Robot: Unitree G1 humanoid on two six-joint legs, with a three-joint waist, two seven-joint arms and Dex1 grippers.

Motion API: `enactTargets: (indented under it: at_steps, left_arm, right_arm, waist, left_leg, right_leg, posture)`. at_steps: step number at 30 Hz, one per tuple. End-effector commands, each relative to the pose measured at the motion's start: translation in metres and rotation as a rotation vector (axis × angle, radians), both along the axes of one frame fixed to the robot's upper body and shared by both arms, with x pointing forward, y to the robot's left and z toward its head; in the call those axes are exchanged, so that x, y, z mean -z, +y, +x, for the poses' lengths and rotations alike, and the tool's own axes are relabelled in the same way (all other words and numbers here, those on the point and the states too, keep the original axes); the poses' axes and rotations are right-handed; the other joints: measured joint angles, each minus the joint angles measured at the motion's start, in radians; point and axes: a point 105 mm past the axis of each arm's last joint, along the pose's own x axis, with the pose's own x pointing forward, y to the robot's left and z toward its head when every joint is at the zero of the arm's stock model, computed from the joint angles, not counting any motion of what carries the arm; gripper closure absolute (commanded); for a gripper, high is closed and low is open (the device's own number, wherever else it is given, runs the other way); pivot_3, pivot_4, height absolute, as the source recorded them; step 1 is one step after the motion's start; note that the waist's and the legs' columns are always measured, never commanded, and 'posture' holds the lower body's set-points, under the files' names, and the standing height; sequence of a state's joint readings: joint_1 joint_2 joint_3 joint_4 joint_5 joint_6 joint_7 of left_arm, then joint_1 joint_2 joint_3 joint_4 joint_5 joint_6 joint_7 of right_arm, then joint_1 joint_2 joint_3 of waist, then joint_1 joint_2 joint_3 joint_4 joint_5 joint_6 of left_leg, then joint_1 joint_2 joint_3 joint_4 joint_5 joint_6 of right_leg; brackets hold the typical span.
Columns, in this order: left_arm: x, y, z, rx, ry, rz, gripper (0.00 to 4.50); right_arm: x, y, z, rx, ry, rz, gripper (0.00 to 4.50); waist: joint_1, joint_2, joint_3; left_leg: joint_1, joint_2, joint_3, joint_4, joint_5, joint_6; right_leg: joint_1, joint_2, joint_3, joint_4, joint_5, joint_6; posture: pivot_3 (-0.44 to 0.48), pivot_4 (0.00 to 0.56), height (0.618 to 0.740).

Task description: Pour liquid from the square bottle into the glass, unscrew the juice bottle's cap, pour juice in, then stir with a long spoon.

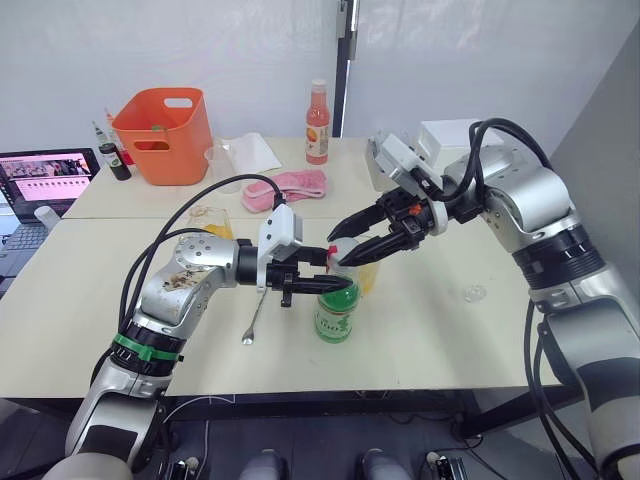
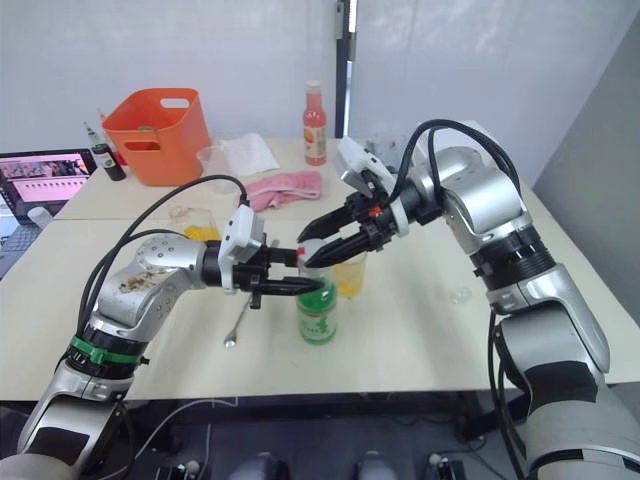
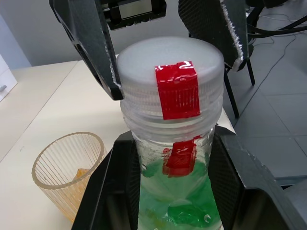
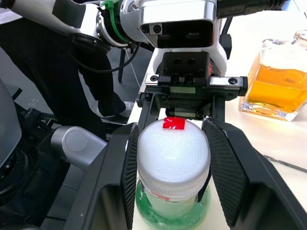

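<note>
1. The juice bottle (image 1: 335, 315) stands at centre frame on the counter (image 1: 440, 330); the left pincer (image 1: 322, 283) is clamped round its neck.
2. The right pincer (image 1: 352, 240) straddles the white cap (image 3: 171, 67), fingers closed on it.
3. The glass (image 3: 67, 172), just behind, holds orange liquid, so the unscrewing step looks in hand.
4. Next: twist the cap while the left holds firm.

Head eyes look forward and down over the surface (image 1: 430, 330); both wrist views sit close on the cap (image 3: 170, 64), from opposite sides.
</note>
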State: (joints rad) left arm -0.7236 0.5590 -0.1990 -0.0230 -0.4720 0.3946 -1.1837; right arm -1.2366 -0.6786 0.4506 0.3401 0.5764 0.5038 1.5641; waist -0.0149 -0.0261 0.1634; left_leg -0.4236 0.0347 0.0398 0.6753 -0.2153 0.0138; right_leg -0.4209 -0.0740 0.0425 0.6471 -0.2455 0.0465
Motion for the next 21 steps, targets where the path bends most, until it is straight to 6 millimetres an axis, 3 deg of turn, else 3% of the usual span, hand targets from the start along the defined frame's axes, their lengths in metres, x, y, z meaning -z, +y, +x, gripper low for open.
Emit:
enactTargets:
  at_steps: [1, 13, 21]
  left_arm:
    - [0.018, 0.013, 0.009, -0.067, 0.050, 0.072, 3.00]
    - [0.020, 0.013, 0.007, -0.057, 0.055, 0.081, 3.00]
    - [0.024, 0.014, 0.005, -0.053, 0.061, 0.093, 3.00]
  right_arm:
    - [0.007, -0.009, -0.004, -0.028, 0.032, -0.048, 2.88]
    - [0.004, -0.001, 0.003, -0.053, 0.011, -0.033, 2.88]
    - [-0.013, -0.001, 0.000, -0.061, -0.012, 0.019, 2.88]
  waist:
    - [0.000, 0.000, 0.000]
    - [-0.002, 0.000, 0.000]
    - [-0.003, 0.000, 0.000]
  left_leg:
    - [0.000, 0.000, 0.000, 0.000, 0.000, 0.000]
    - [0.000, 0.000, 0.000, 0.000, 0.000, 0.000]
    - [0.000, 0.000, 0.000, 0.000, 0.000, 0.000]
  right_leg:
    - [0.000, 0.000, 0.000, 0.000, 0.000, 0.000]
    - [0.000, 0.000, 0.000, 0.000, 0.000, 0.000]
    - [0.000, 0.000, 0.000, 0.001, 0.000, 0.000]
  posture:
    - [0.000, 0.150, 0.715]
    - [0.000, 0.150, 0.715]
    - [0.000, 0.150, 0.715]
